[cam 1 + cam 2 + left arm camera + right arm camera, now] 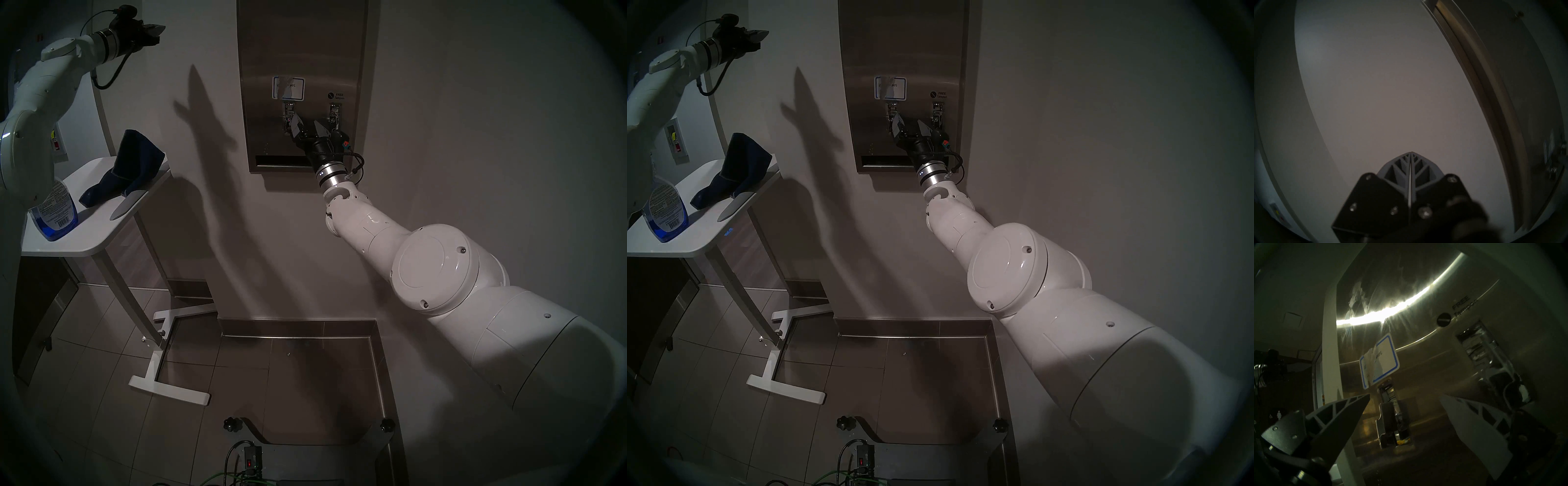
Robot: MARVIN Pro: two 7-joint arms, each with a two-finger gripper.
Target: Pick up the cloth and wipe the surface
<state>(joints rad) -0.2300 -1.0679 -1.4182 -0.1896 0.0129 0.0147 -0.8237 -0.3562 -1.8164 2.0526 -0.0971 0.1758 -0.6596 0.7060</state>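
The dark navy cloth (134, 168) lies heaped on the white side table at the left, one end standing up; it also shows in the other head view (737, 171). No gripper touches it. The brushed-steel dispenser front (298, 51) hangs on the wall, with a blue-bordered label (288, 89), two levers (289, 113) and a dark bottom slot (280, 160). My right gripper (306, 123) is open and empty, close in front of the steel between the levers; in the right wrist view (1404, 396) the left lever (1393, 421) stands between the fingers. My left gripper (154, 32) is shut and empty, raised high at the left, facing bare wall (1411, 152).
A spray bottle (54, 213) with blue liquid stands on the white table (91, 234) near its front. A grey blade-shaped flat piece (127, 205) lies beside the cloth. The table's white legs (152, 342) spread over the tiled floor. A door frame (101, 112) runs behind the table.
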